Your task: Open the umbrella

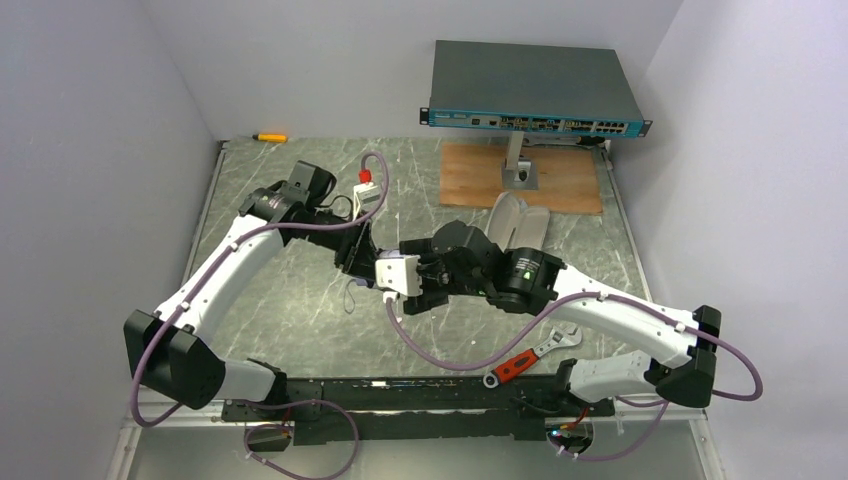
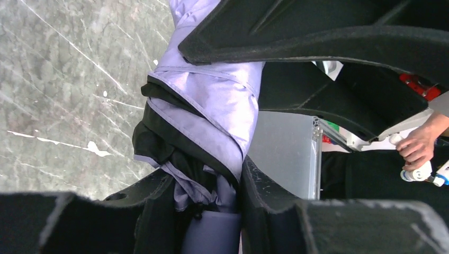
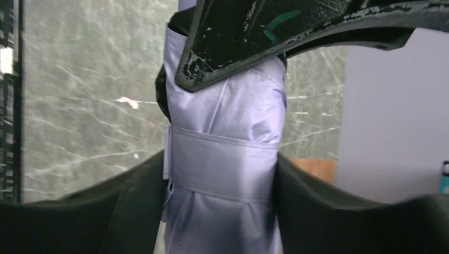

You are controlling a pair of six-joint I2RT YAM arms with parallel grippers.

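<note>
The umbrella [image 2: 212, 100] is folded, with lavender fabric and black lining, held off the table by my left gripper. My left gripper [image 2: 209, 203] is shut on its lower end, just above the pale handle [image 2: 209, 233]. My right gripper [image 3: 222, 182] is closing on the rolled canopy [image 3: 227, 121], right at its closed wrap strap [image 3: 222, 164]. In the top view the left gripper [image 1: 358, 252] and right gripper [image 1: 400, 275] meet at the table's middle and hide almost all of the umbrella.
A dark teal flat box [image 1: 535, 90] stands on a post over a wooden board [image 1: 480, 180] at the back right. A pale oblong object [image 1: 520, 220] lies behind the right arm. A red-handled wrench [image 1: 530, 355] lies front right, a yellow screwdriver [image 1: 268, 137] back left.
</note>
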